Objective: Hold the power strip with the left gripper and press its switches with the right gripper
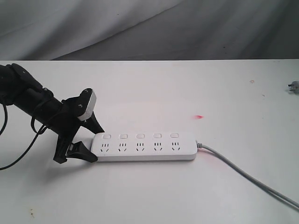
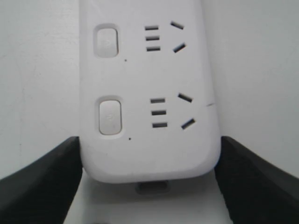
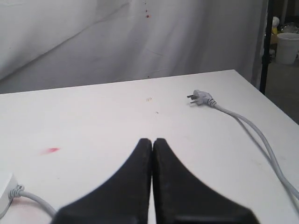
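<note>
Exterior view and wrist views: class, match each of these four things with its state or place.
Things:
1 left gripper
2 right gripper
3 plug
4 power strip

States or places:
A fingers shut together, empty
B lying flat, buttons facing up
C fingers on either side of the strip's end
D apart from the strip, near the table edge

Pairs: 1-C; 2-A; 3-D; 4-B

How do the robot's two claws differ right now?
The left claw is spread wide, its fingers against both sides of the power strip at one end; the right claw is shut tight on nothing. The left claw sits at the power strip, while the right claw hangs over the table, off the strip. Both are black and taper towards the tips.
</note>
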Motion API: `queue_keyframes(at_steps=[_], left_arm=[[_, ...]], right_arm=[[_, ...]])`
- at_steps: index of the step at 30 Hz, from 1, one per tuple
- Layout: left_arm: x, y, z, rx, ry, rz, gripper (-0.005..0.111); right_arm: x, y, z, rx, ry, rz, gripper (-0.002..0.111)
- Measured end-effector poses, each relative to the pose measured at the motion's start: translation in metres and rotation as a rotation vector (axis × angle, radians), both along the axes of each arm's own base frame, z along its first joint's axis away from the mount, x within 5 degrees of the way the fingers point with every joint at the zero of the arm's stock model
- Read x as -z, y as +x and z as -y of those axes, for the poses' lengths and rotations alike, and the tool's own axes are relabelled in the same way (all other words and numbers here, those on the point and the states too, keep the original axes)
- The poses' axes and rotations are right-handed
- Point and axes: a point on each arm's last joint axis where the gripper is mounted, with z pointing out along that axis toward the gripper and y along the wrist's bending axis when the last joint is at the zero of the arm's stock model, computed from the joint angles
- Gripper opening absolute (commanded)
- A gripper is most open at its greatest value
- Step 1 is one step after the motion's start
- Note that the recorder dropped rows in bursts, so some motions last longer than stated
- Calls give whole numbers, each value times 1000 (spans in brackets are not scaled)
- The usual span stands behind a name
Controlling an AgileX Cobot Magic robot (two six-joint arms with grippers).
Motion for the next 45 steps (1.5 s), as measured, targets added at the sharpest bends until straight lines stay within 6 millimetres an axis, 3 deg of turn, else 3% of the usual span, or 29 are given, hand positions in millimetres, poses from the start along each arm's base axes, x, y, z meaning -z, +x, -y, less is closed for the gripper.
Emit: queue_keyframes(at_steps=[12, 45], left_arm=[[0, 0, 0, 0, 0, 0, 52], [0, 0, 0, 0, 0, 0, 52]], right_arm=[[7, -1, 0, 2, 1, -77, 0], [8, -2, 0, 2, 1, -83, 0]])
